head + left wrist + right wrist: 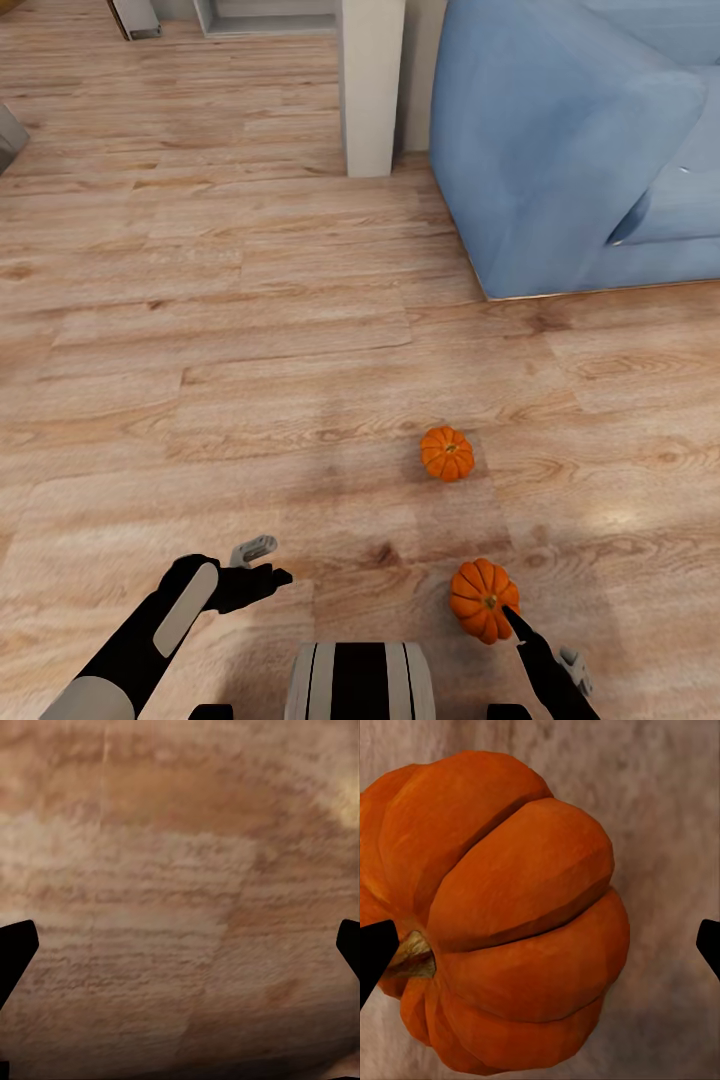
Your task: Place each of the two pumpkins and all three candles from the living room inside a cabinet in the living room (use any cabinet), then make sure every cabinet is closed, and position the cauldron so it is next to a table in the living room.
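Right wrist view is giving me the right gripper (540, 945) spread wide, its two dark fingertips sitting at the frame edges with the near pumpkin (495, 915) between and just ahead of them, tipped so the stem points toward one finger. I am judging this as the start of the first pickup: the fingers need to drop around the ribbed body and close, and the round sides may roll away. From the head view, the left gripper (262, 562) is hanging open over bare floor (250, 330), holding nothing. The far pumpkin (447, 453) is lying apart, toward the blue sofa (560, 150), whose edge and the pale post (370, 90) are bounding my room ahead.
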You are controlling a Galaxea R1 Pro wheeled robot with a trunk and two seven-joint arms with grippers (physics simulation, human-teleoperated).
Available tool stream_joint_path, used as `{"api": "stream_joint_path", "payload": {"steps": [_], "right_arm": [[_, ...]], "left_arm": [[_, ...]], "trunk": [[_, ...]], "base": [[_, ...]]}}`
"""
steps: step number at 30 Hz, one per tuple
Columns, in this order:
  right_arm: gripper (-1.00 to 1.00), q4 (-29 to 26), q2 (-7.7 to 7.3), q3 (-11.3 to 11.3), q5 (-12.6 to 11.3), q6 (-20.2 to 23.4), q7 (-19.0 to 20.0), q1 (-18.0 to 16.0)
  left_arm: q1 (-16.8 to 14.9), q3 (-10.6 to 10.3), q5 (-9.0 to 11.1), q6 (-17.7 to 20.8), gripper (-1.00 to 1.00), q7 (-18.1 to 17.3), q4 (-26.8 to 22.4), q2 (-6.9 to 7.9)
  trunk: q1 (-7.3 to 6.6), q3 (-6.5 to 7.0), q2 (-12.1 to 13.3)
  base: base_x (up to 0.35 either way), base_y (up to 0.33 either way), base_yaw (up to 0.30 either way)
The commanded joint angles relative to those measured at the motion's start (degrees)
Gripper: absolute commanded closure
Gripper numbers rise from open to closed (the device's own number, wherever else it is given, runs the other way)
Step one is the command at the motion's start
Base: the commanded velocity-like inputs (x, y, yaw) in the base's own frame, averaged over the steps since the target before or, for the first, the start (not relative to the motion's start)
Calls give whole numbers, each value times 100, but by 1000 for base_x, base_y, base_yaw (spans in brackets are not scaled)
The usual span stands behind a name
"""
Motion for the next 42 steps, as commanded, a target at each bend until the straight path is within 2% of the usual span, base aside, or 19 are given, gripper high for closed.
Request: {"api": "stream_joint_path", "payload": {"steps": [1,14,25,42], "right_arm": [[-100,1,-1,48,-47,-1,14,-1],[-100,1,-1,48,-47,-1,11,-1],[-100,1,-1,48,-47,-1,7,-1],[-100,0,-1,48,-45,-2,12,-1]], "left_arm": [[-2,-20,60,8,-100,56,-7,4],[-2,-30,56,8,-100,56,-6,0],[-2,-30,61,8,-100,56,-7,0],[-2,-21,60,8,-100,56,-13,8]], "trunk": [[0,-3,-1],[0,-3,-1],[23,-203,-13],[23,-203,-13]], "base": [[22,16,0],[3,21,0],[0,0,0],[38,27,0]]}}
